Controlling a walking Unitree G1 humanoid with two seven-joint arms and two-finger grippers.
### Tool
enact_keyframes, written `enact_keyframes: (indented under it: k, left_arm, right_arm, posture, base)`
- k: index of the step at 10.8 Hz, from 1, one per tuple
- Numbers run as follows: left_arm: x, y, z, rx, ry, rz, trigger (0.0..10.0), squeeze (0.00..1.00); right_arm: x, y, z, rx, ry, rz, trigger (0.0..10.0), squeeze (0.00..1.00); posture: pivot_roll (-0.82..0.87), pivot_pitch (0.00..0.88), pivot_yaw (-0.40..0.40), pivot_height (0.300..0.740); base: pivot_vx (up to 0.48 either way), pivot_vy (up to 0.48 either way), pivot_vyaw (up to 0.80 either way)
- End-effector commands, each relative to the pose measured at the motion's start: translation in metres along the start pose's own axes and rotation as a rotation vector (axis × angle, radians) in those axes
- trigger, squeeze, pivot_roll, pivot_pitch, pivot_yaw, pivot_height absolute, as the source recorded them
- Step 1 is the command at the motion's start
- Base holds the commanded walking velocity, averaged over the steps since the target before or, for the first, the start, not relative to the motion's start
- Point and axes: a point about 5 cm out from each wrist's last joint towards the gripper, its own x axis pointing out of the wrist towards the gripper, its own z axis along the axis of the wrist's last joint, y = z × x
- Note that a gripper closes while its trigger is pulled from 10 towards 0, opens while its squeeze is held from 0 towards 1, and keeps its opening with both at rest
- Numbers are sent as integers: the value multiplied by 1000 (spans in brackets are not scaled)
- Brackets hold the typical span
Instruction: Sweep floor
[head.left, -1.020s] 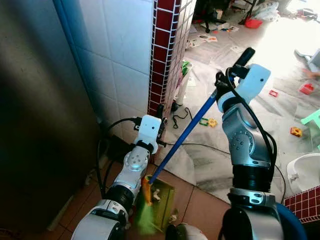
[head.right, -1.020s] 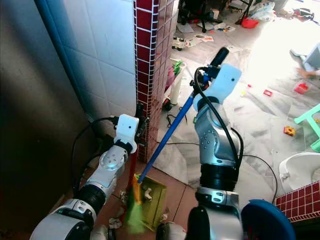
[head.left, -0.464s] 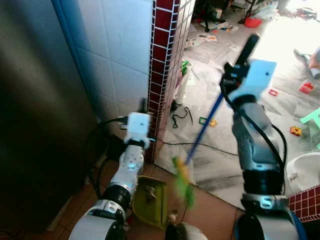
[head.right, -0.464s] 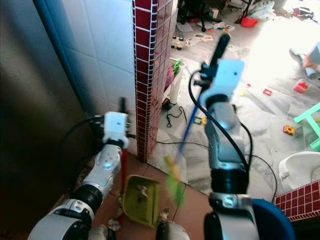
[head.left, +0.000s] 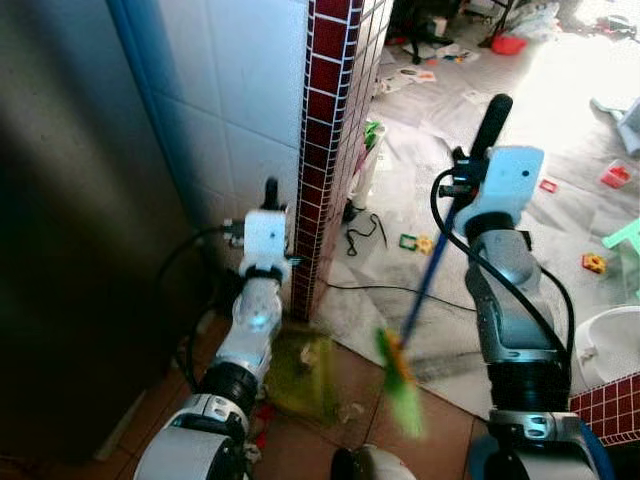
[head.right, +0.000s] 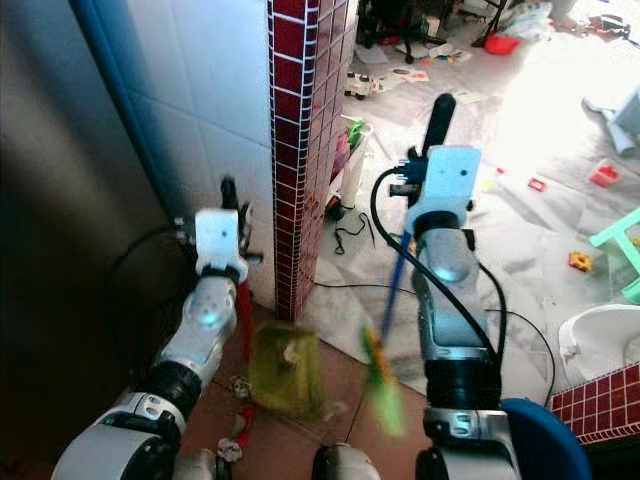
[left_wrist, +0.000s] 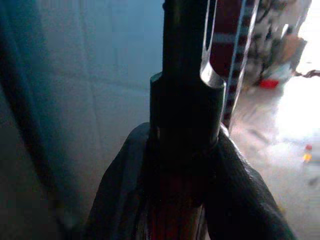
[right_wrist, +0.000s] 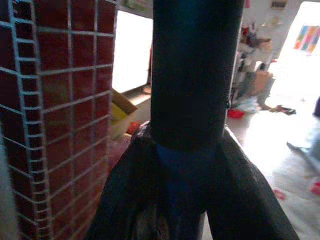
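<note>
Broom: our right claw (right_wrist: 185, 200) is clenched round the blue broom (head.left: 428, 272), just under its black end grip; the shaft runs down and towards our left from the claw to the green and yellow bristle head (head.left: 400, 370), which is blurred over the brown floor tiles (head.left: 445, 435).

Dustpan: our left claw (left_wrist: 182, 200) is clenched round the upright red handle (head.right: 243, 310) of the yellow-green dustpan (head.left: 300, 362); the pan sits low over the tiles at the foot of the red-tiled pillar (head.left: 325, 150), with a pale scrap or two inside it.

Relation that counts: the dustpan lies to the left of the bristle head, apart from it, with a stretch of bare tile between; small pale litter (head.left: 350, 408) lies on that stretch, near the pan's mouth; we judge that a stroke must travel leftward along the floor, toward the left arm, with the shaft kept leaning that way.

Nearer arm: the left arm stands over the pan; the right arm alone steers the bristles.

Contact: whether the bristles touch the floor we cannot tell through the blur.

Remaining floor: toys and paper lie scattered on the bright marble floor (head.left: 560, 210) beyond the pillar, so we judge the task far from finished.
</note>
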Motion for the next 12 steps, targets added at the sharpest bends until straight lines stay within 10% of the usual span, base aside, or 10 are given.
enact_keyframes:
  k: [1, 12]
  left_arm:
    - [11, -9, 31, -43, -130, -26, 10000, 0]
    - [-24, -7, -10, 24, 112, -231, 10000, 0]
  right_arm:
    - [0, -1, 9, -47, -62, -8, 10000, 0]
    - [-1, 3, -22, 19, 71, -55, 10000, 0]
  posture:
    - [-91, 44, -53, 740]
    - [-72, 17, -51, 740]
  base:
    - [0, 0, 0]
    - [0, 0, 0]
